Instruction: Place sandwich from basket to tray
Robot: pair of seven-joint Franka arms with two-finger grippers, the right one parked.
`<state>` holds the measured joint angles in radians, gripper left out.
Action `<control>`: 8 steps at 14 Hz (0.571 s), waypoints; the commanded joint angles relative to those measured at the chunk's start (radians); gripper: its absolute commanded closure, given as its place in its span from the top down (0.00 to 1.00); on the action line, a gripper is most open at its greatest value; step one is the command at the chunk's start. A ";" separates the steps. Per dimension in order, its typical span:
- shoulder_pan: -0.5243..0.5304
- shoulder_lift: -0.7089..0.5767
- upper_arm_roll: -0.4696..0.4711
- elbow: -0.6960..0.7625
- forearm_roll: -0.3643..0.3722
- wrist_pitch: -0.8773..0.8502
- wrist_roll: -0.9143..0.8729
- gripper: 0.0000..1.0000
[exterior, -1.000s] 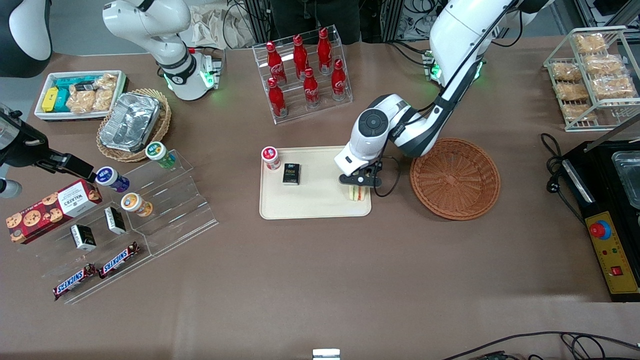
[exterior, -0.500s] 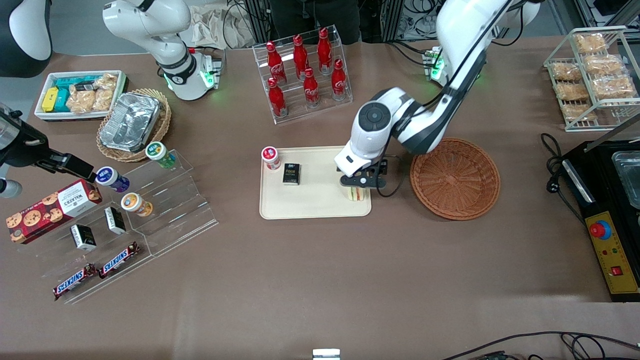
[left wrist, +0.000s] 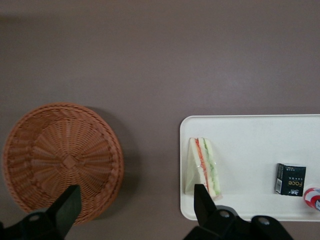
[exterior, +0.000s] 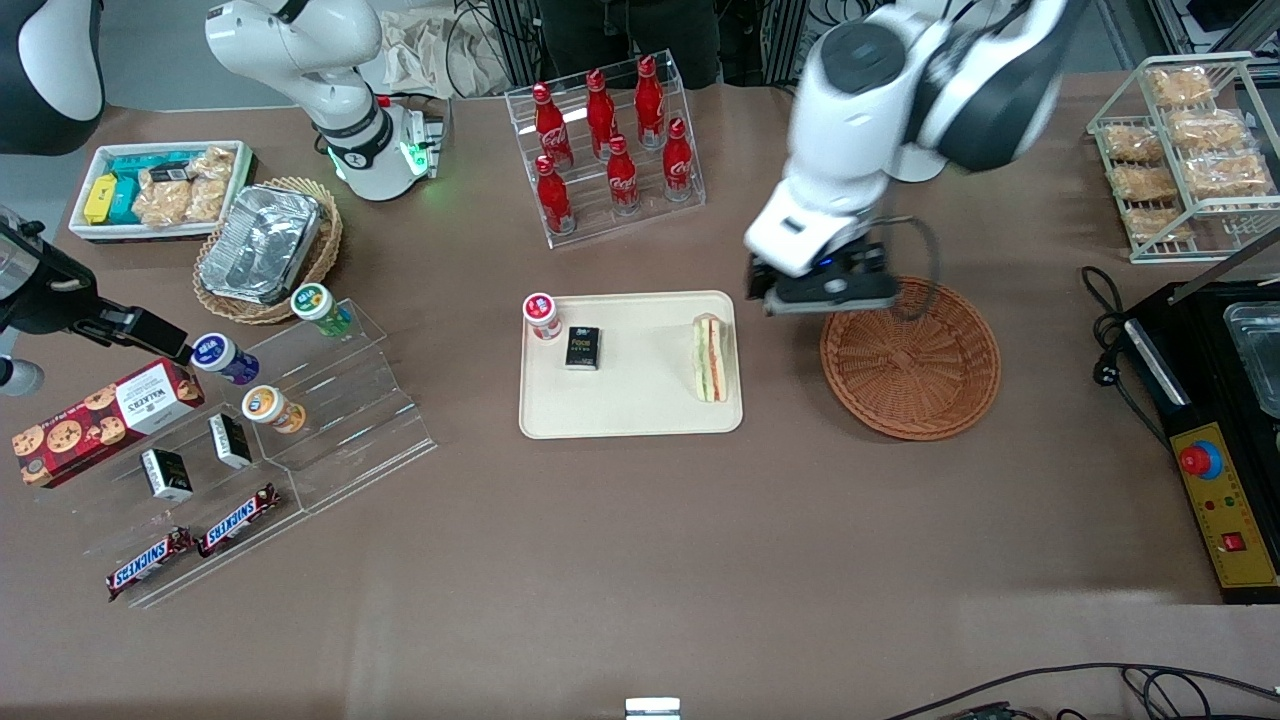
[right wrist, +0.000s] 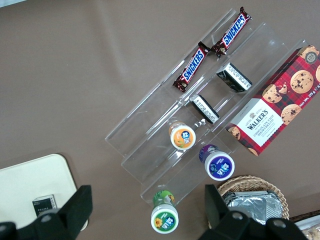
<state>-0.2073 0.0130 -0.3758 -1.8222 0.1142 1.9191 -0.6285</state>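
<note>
The sandwich [exterior: 710,358], a white-bread wedge with red and green layers, lies on the cream tray [exterior: 630,405] at the tray's end nearest the basket. The wrist view shows the sandwich [left wrist: 202,167] resting free inside the tray [left wrist: 250,140]. The reddish-brown wicker basket [exterior: 910,357] stands beside the tray and holds nothing; it shows in the wrist view as well [left wrist: 62,160]. My left gripper [exterior: 830,298] hangs high over the table between the tray and the basket, farther from the front camera than the sandwich. It is open [left wrist: 135,206], with only bare table between its fingers.
A small black box [exterior: 582,348] and a red-capped white jar [exterior: 541,315] also sit on the tray. A clear rack of red cola bottles [exterior: 610,140] stands farther back. A black control box [exterior: 1215,470] and a wire snack rack [exterior: 1185,150] lie toward the working arm's end.
The gripper was down on the sandwich at the tray. It has let go, risen and swung back toward the basket, leaving the sandwich lying on the tray.
</note>
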 commanded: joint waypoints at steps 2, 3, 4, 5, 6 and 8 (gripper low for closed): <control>0.112 -0.090 -0.003 -0.014 -0.059 -0.093 0.182 1.00; 0.126 -0.109 -0.002 -0.014 -0.054 -0.103 0.208 1.00; 0.159 -0.129 -0.002 -0.016 -0.057 -0.115 0.235 1.00; 0.193 -0.134 -0.002 -0.014 -0.060 -0.129 0.266 1.00; 0.224 -0.145 -0.002 -0.014 -0.064 -0.135 0.292 1.00; 0.266 -0.160 0.003 -0.016 -0.076 -0.144 0.347 1.00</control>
<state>0.0098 -0.1116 -0.3648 -1.8232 0.0639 1.7949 -0.3504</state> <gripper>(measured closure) 0.000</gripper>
